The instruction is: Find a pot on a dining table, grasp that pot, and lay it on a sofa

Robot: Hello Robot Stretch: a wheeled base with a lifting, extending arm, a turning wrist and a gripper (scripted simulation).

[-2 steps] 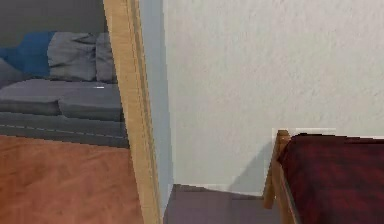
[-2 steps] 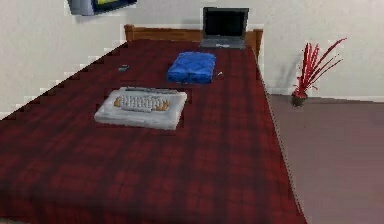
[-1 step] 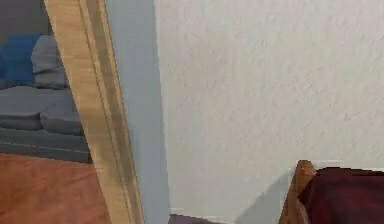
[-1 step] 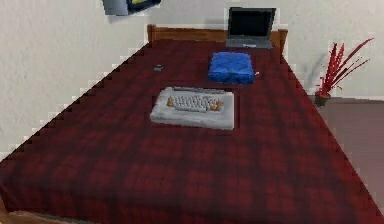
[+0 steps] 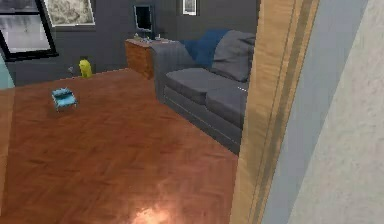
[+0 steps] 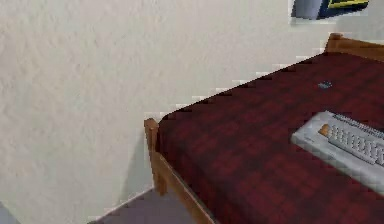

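Pot position could not be told, nor could the gripper's state. A grey sofa was seen across the wooden floor in the forward view, beside a wooden dresser. A red-plaid bed bearing a grey laptop was seen in the arm side view.

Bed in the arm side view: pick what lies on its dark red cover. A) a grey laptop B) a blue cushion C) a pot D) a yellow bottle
A: a grey laptop with rows of keys lies flat on the dark red plaid cover of the bed.
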